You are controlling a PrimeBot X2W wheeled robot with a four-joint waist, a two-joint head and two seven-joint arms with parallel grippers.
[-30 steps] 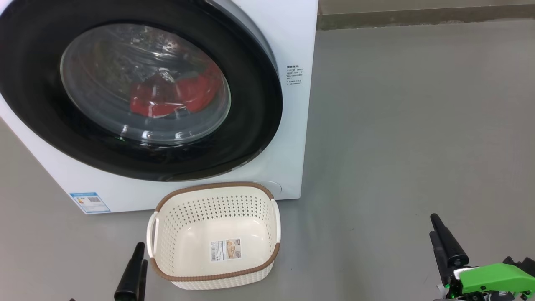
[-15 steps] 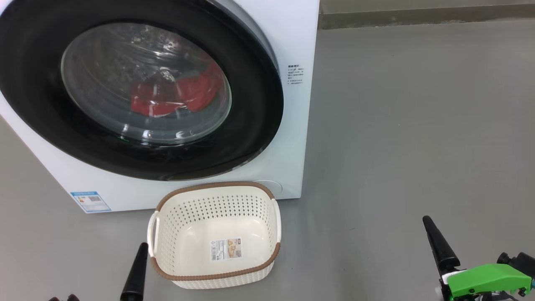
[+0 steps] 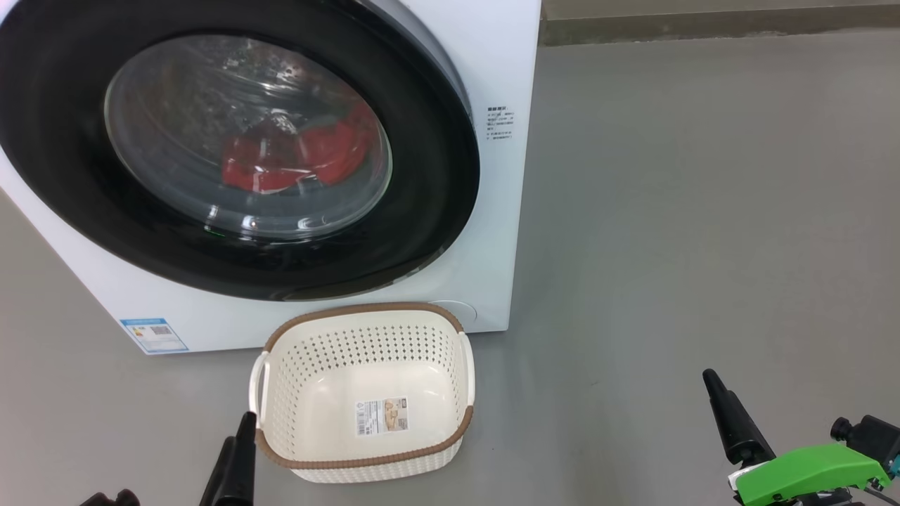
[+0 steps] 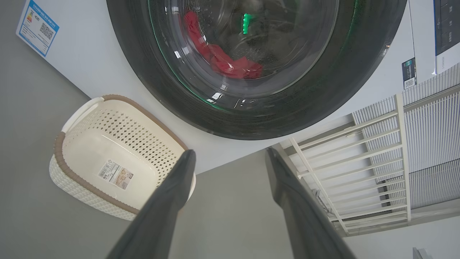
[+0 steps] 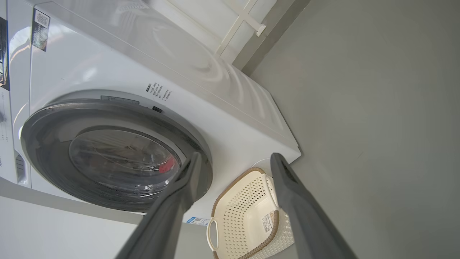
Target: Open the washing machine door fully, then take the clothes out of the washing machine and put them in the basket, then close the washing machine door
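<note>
Barely any change over the last second. Slight shift of the whole head view, so camera motion rather than anything sliding on the floor point(image 3: 703, 211). As for the right gripper point(image 5: 235, 155): now a touch lower and further left near that view's bottom right corner, jaws spread wide, holding nothing. Same for the left gripper point(image 4: 230, 151): spread wide, empty, edged close beside the near left corner of the basket point(image 3: 365, 309); touching or not, impossible to tell.

No change to the washing machine door point(image 3: 436, 176): slightly ajar on the washing machine point(image 3: 506, 63), as before. Behind the glass, low in the drum, the red clothes point(image 3: 309, 158). On the floor just in front of the machine's lower right corner, the basket, empty. Judging from that: very start of the task, opening not yet begun, no more than a settling of both arms ahead of an approach to the door.

Hard to make out: any handle or latch on the black rim, and the hinge side. Top and left of the door cut off by the head view's edges. Amount of clothing blurred by reflections in the glass; no white cloth discernible. Most of each gripper cut off by the head view's bottom edge.
</note>
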